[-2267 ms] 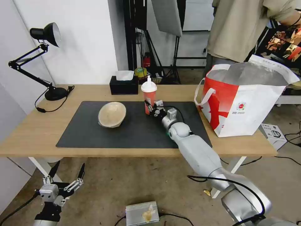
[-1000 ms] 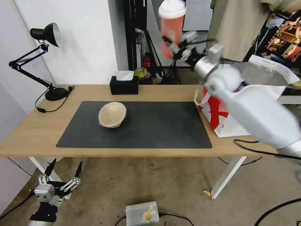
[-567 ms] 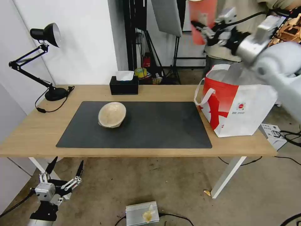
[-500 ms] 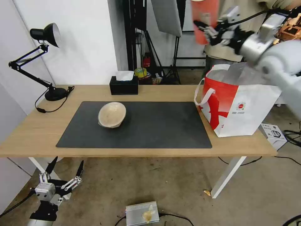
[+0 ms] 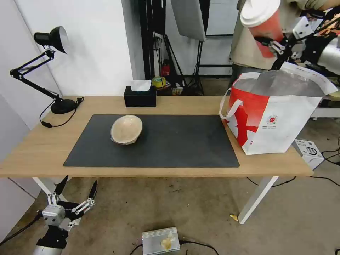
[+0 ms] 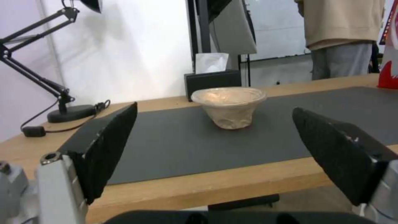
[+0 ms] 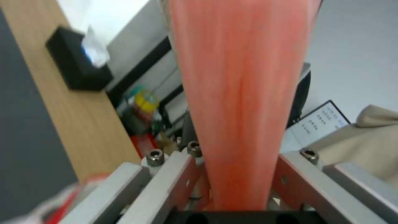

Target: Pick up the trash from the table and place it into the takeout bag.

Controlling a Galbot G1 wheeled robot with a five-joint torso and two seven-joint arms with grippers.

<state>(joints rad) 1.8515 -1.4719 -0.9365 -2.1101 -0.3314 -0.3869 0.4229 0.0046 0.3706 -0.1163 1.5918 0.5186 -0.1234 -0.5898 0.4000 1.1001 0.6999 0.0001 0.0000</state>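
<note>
My right gripper (image 5: 279,47) is shut on the red cup (image 5: 264,26), which has a white lid and hangs tilted in the air above the open takeout bag (image 5: 274,122). In the right wrist view the red cup (image 7: 240,93) sits squeezed between the metal fingers (image 7: 166,174). A beige paper-like bowl (image 5: 126,129) rests on the dark mat of the table (image 5: 42,148). From the left wrist view that beige bowl (image 6: 229,105) lies ahead, framed by the black pads (image 6: 110,146). My left gripper (image 5: 76,194) hangs open below the table's front left corner.
A black tissue box (image 5: 140,95) stands at the table's back edge and a black desk lamp (image 5: 49,67) at the back left. A small white carton (image 5: 309,152) and a metal box (image 5: 160,241) lie on the floor. A person stands behind the bag.
My right gripper lifted the red cup off the mat, swung it up and to the right, and now holds it tilted above the bag's mouth. The left arm barely moved.
</note>
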